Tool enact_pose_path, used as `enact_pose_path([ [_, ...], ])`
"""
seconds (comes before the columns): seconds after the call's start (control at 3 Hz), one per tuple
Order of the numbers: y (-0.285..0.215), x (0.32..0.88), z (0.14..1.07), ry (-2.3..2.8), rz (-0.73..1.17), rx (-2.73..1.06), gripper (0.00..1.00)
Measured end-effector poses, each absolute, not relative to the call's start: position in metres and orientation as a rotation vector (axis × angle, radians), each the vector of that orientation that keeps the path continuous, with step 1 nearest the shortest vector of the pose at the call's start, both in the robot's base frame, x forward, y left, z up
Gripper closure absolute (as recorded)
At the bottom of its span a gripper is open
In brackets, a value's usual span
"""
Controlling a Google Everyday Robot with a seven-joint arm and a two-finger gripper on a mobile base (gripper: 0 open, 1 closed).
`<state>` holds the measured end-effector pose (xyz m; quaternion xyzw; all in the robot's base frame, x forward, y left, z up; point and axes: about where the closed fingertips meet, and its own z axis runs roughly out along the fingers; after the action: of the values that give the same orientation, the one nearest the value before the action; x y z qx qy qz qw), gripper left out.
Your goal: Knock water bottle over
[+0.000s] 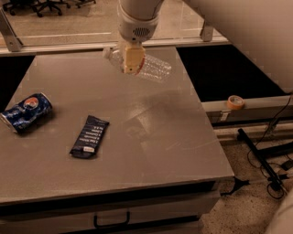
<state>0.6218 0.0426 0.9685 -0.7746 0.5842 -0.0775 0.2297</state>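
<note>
At the upper centre of the frame, the gripper point(132, 61) covered the middle of the bottle point(154, 70); it was holding the bottle above the table. The top edge cut off the arm point(137, 13). The print on the wrapper point(89, 136) was too small for us to read.

Gripper point(132, 62) holding water bottle point(154, 69), bottle on its side above far part of table point(165, 141)

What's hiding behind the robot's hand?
The water bottle, held sideways above the far part of the table. The gripper in front covers its middle, so its label is hidden; cap end and ribbed body show.
</note>
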Motion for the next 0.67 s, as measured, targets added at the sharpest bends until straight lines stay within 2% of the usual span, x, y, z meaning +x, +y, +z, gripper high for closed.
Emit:
enact_pose_path([
  [0.67,0.097,0.614,0.919,1.527,-0.026,-2.32,1.0],
])
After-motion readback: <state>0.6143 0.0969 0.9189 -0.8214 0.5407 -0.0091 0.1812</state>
